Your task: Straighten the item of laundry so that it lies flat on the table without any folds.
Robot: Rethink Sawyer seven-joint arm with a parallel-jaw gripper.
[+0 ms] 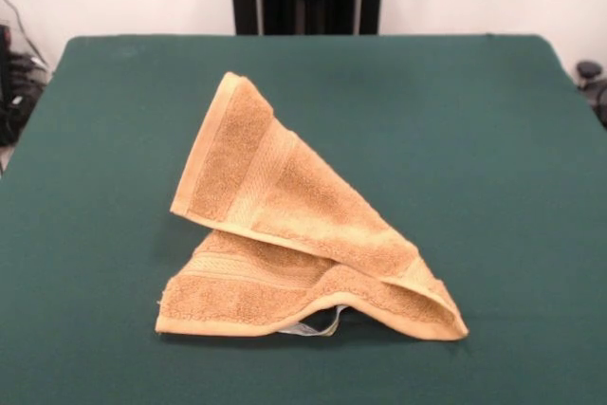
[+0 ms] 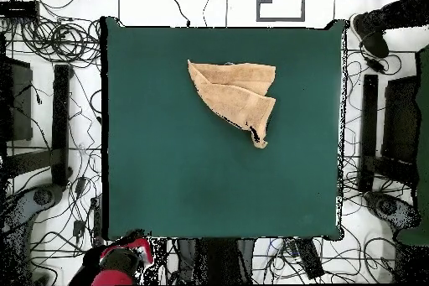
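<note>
the golden-tan terry hand towel [image 1: 294,234] [image 2: 235,96] lies folded over itself in a rough triangle on the dark green felt worktop [image 1: 493,168] [image 2: 167,165], toward the edge far from the robot. the red and black arm [image 2: 121,264] sits off one robot-side corner; whether the jaws are open or closed cannot be told.

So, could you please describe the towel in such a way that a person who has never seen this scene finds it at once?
Look at the large dark green table that fills the front view. On it, a little nearer the camera than the centre, lies the golden-tan towel, folded over itself into a rough triangle, with a small white tag peeking out under its near edge. It is the only thing on the table.
</note>
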